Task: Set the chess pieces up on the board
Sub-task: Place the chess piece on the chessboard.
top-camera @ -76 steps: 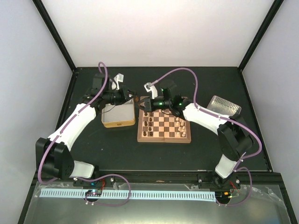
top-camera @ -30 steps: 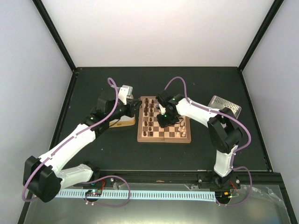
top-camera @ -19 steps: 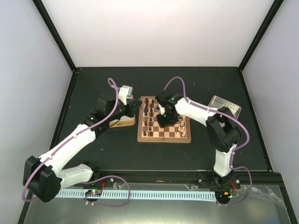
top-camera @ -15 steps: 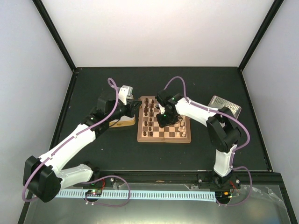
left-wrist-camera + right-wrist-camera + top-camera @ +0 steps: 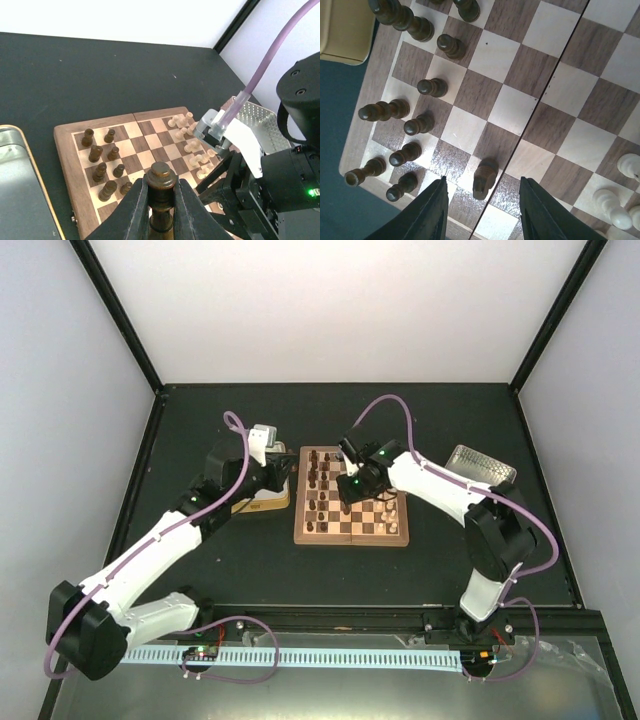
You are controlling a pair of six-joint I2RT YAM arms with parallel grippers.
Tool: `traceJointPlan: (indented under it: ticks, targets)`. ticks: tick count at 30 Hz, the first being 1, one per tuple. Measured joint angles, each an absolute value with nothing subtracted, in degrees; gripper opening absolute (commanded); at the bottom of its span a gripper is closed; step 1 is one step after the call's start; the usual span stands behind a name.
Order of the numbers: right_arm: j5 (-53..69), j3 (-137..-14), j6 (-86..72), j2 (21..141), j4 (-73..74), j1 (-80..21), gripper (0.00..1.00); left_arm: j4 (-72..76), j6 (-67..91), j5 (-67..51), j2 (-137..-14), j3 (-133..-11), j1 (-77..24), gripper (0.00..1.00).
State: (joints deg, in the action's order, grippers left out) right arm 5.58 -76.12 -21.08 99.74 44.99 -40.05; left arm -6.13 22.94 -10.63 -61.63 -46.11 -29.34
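Observation:
The chessboard lies mid-table, with dark brown pieces along its left side and cream pieces on its right. My left gripper hovers by the board's left edge, shut on a dark brown chess piece. My right gripper is open above the board; a dark brown knight stands free between its fingers. Dark pawns and taller pieces stand to its left, cream pieces at the right edge.
A yellowish tin sits left of the board under my left arm. A silvery perforated tray lies to the board's right. Black frame posts rise at the table's back corners.
My right gripper has lifted slightly off the board and opened, leaving the dark knight standing. My left arm shifted a little toward the near side with its piece still held.

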Motion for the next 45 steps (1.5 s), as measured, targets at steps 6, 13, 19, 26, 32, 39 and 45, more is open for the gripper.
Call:
traceJointPlan:
  ticks: [6, 13, 19, 26, 32, 39, 45]
  targets:
    - [4.82, -76.16, -20.45, 103.00, 45.23, -41.28, 0.37, -6.13, 23.20, -8.25, -60.71, -45.89, -29.34, 0.04]
    - [4.54, -76.16, -19.99, 105.58, 45.82, -41.78, 0.21, -6.17, 23.22, -7.49, -60.71, -45.87, -29.34, 0.04]
    - [3.22, -76.51, -19.84, 105.69, 45.82, -41.95, 0.06, -6.22, 23.20, -7.35, -60.71, -45.87, -29.34, 0.04]
    - [2.55, -76.99, -19.46, 104.07, 45.65, -43.62, 0.05, -7.14, 23.46, -4.56, -59.16, -45.60, -29.34, 0.04]
    - [2.61, -80.18, -18.68, 102.24, 45.04, -46.81, 0.06, -7.70, 25.10, 1.13, -56.14, -44.64, -29.34, 0.04]
    - [2.59, -84.03, -17.89, 103.66, 44.38, -50.52, 0.07, -9.30, 28.14, 10.44, -50.59, -41.87, -29.34, 0.04]
    - [2.02, -87.92, -17.82, 107.83, 44.14, -52.14, 0.07, -9.65, 30.26, 17.41, -44.42, -38.65, -29.34, 0.04]
